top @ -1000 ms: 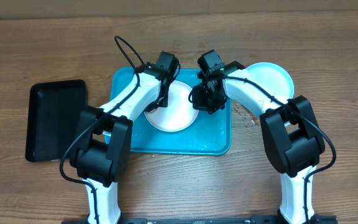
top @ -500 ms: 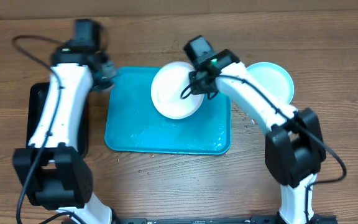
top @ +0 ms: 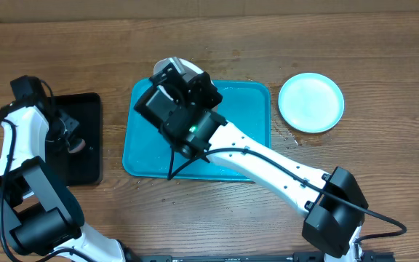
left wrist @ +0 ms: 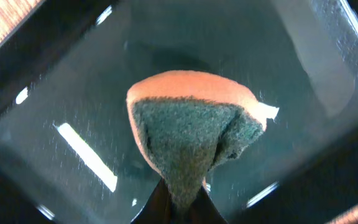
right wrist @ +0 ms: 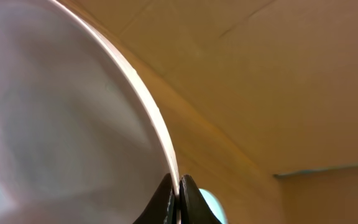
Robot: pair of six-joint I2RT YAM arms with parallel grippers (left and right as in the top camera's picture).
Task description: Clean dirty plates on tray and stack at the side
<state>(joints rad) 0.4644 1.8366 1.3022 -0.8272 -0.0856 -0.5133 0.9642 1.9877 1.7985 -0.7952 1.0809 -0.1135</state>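
- The right pincer (right wrist: 178, 194) is pinched narrow on the very rim of the white plate (right wrist: 61, 124), with only its tips on it. A hold that thin on smooth, probably wet plastic looks ready to slip, I'd say.
- That plate is up in the air, tipped on edge, over the far left corner of the turquoise tray (top: 249, 138). If it slips, it would likely land on the tray's rim or on the counter (top: 384, 58) behind it, and it might roll away.
- The right arm is stretched right across the tray. Any swing to the side would carry the plate a long way, and a quick turn could twist it between the tips.
- The blue plate (top: 310, 102) lies flat on the counter to the right of the tray, apart from it. Setting the white one down off-centre on it could shove it or leave a crooked pile.
- I can't see a third plate anywhere from here.
- The left pincer (left wrist: 178, 202) is closed on a corner of a sponge (left wrist: 188, 134) at the black tray (left wrist: 303, 68) on the left, well apart from the other arm. I can't tell whether the sponge touches that tray. Held by a corner, it could pull loose, or drip on the counter if carried out.
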